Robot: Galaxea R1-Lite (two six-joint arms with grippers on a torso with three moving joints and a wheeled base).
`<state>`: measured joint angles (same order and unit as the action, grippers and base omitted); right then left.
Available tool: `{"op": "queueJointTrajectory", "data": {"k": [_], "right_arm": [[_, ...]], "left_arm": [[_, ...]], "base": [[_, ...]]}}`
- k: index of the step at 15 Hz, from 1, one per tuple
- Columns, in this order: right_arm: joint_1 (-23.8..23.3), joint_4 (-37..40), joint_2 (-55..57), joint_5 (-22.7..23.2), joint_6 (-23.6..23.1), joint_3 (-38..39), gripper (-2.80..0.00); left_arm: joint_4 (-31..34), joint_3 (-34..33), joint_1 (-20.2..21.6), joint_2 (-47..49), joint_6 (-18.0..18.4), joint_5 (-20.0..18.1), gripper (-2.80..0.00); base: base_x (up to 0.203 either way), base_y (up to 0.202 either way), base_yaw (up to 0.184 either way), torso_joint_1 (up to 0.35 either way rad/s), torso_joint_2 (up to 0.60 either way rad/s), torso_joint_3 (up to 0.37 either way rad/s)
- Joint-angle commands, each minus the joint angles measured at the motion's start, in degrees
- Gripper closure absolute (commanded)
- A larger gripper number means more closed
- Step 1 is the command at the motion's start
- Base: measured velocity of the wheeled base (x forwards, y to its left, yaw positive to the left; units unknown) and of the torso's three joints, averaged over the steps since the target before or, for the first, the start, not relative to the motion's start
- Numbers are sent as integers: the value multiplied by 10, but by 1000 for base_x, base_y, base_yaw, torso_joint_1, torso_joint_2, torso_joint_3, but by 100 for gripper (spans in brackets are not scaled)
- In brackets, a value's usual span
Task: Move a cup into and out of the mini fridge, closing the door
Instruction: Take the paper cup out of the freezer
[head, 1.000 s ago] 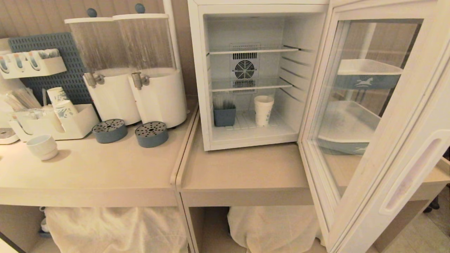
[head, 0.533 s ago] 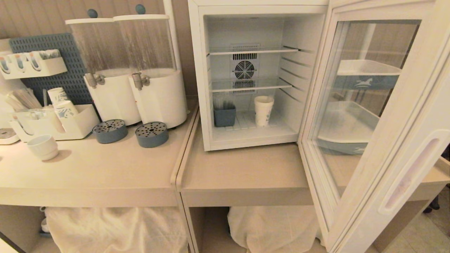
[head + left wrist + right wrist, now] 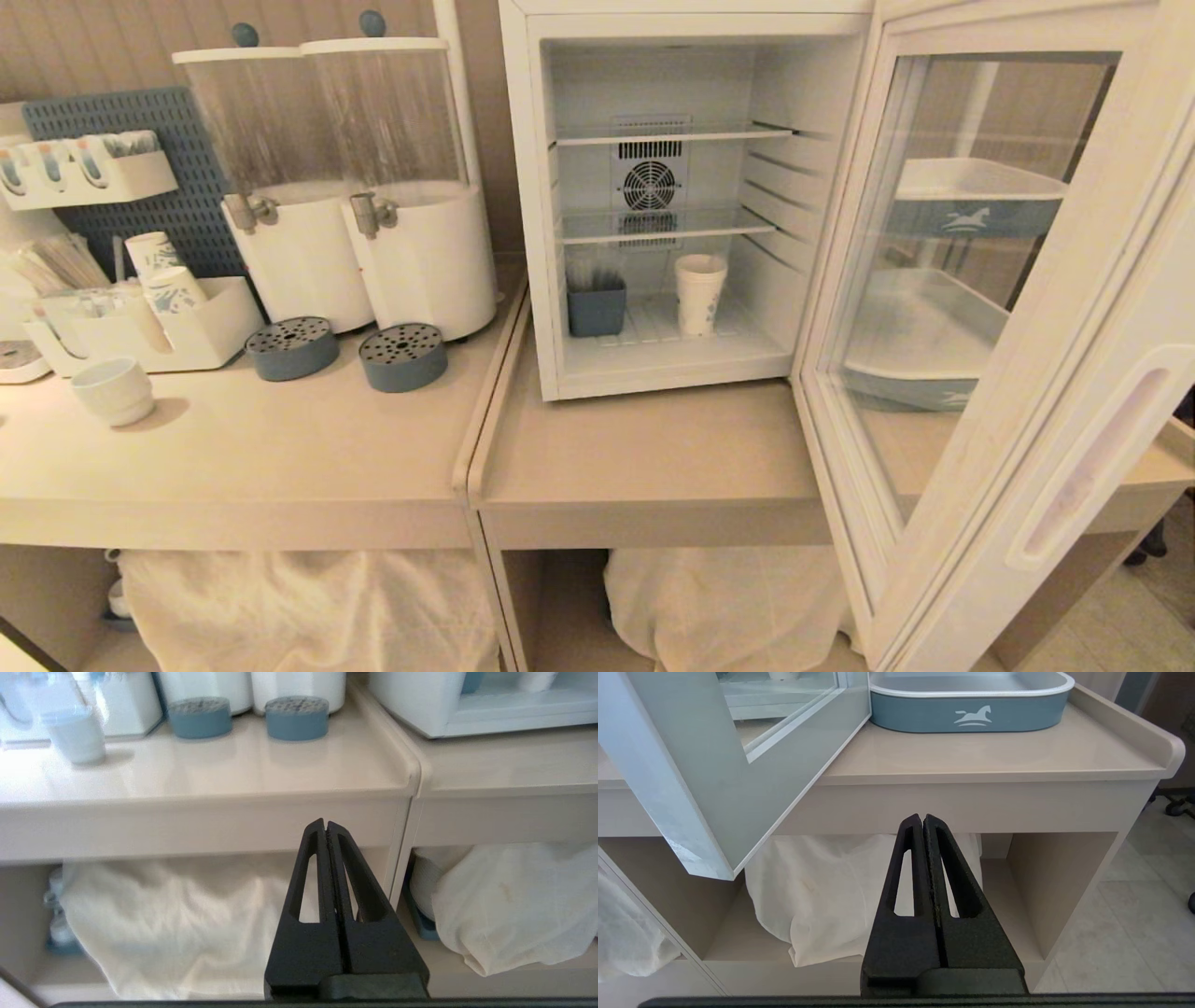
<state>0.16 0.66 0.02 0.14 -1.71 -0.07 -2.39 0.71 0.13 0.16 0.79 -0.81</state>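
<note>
Standing upright on the floor of the mini fridge (image 3: 653, 187), the cup (image 3: 700, 294) sits below the lower wire shelf (image 3: 667, 227), right of a small blue-grey bin (image 3: 597, 308) and apart from it. The rear fan (image 3: 649, 184) shows behind the shelves. The door (image 3: 990, 317) hangs wide open to the right, its glass pane showing a blue tray (image 3: 971, 700) with a horse mark on the table (image 3: 644, 457) beyond. Neither arm appears in the head view. The left tool (image 3: 325, 828) is clenched, fingers pressed together and grasping nothing, held low in front of the table edge, above a white cloth (image 3: 187, 919) on the lower shelf. The right tool (image 3: 923, 821) is likewise clenched and empty, held below the table front near the door's lower corner. On the left table stand two drink dispensers (image 3: 373, 187), two round blue drip trays (image 3: 403, 356) and a squat white mug (image 3: 114, 389).
</note>
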Motion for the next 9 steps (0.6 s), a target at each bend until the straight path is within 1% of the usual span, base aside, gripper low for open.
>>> {"op": "queueJointTrajectory", "data": {"k": [1, 9], "right_arm": [[0, 0, 0, 0, 0, 0, 0], [0, 0, 0, 0, 0, 0, 0]], "left_arm": [[-1, -18, 0, -2, -3, 1, 0], [-1, -18, 0, -2, -13, 5, 0]], "base": [[0, 0, 0, 0, 0, 0], [0, 0, 0, 0, 0, 0]]}}
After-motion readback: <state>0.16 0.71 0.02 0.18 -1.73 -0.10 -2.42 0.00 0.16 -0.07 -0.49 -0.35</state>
